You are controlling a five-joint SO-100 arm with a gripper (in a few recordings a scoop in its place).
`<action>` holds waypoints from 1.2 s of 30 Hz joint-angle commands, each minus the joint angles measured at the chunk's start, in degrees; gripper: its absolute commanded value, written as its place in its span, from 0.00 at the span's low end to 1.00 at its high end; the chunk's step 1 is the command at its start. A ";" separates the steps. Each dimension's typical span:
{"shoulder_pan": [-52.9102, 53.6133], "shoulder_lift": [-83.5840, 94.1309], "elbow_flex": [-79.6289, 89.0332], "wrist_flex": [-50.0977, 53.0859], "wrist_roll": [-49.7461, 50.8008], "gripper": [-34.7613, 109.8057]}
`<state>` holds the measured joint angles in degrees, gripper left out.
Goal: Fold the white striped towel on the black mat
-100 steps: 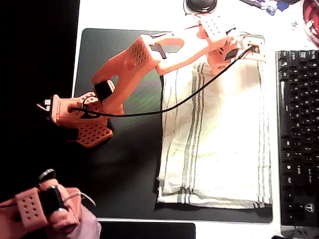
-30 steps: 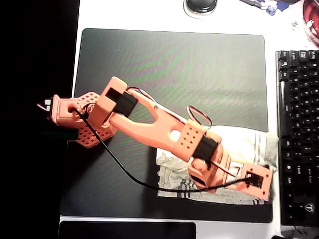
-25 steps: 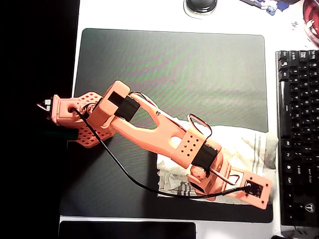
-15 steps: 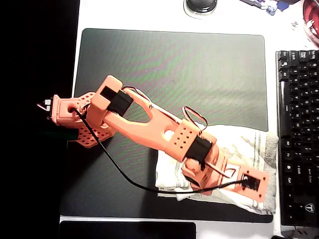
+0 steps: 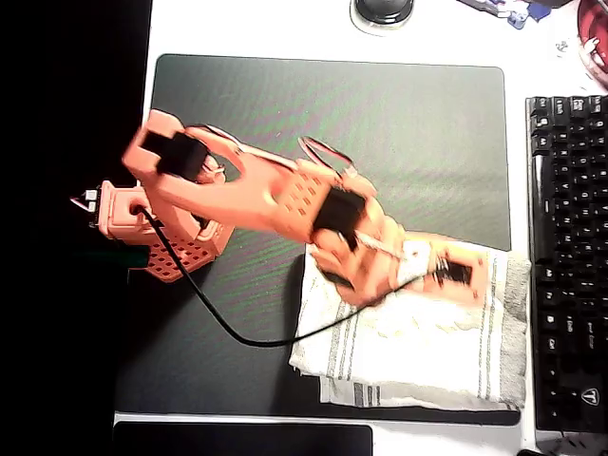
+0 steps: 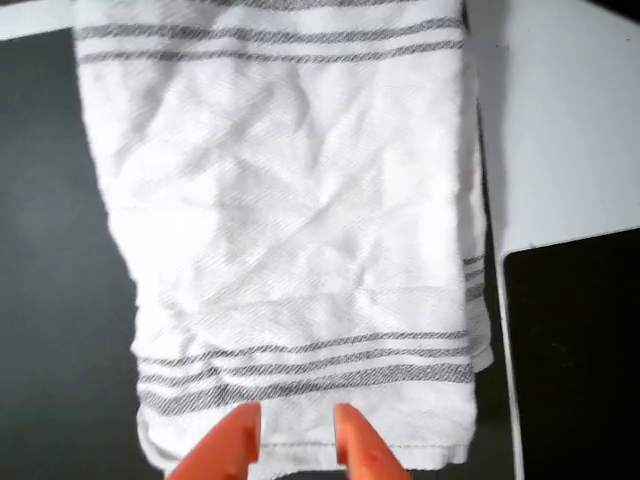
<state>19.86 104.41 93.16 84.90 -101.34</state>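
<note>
Overhead, the orange arm (image 5: 266, 190) reaches from its base at left centre rightward across the black mat (image 5: 408, 123); its gripper (image 5: 456, 274), motion-blurred, sits above the towel (image 5: 418, 351), which lies folded and wrinkled in the mat's lower right, its right edge near the keyboard (image 5: 568, 247). Wrist view: both orange fingers (image 6: 228, 450) at bottom centre are spread slightly, gripping nothing, over the towel's striped edge.

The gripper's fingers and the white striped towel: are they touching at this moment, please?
Cannot tell. In the wrist view the gripper hangs open over the white striped towel, fingertips overlapping its hem, height unclear.
</note>
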 commanded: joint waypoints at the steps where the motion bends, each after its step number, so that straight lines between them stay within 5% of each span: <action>1: -2.55 11.43 10.20 -1.41 0.35 0.30; 10: -12.57 39.46 42.89 -11.07 3.60 0.27; 20: -19.60 58.97 57.66 -2.55 6.24 0.24; 36: -22.15 84.64 79.80 -2.46 8.79 0.24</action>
<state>-1.93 186.33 170.60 81.30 -92.20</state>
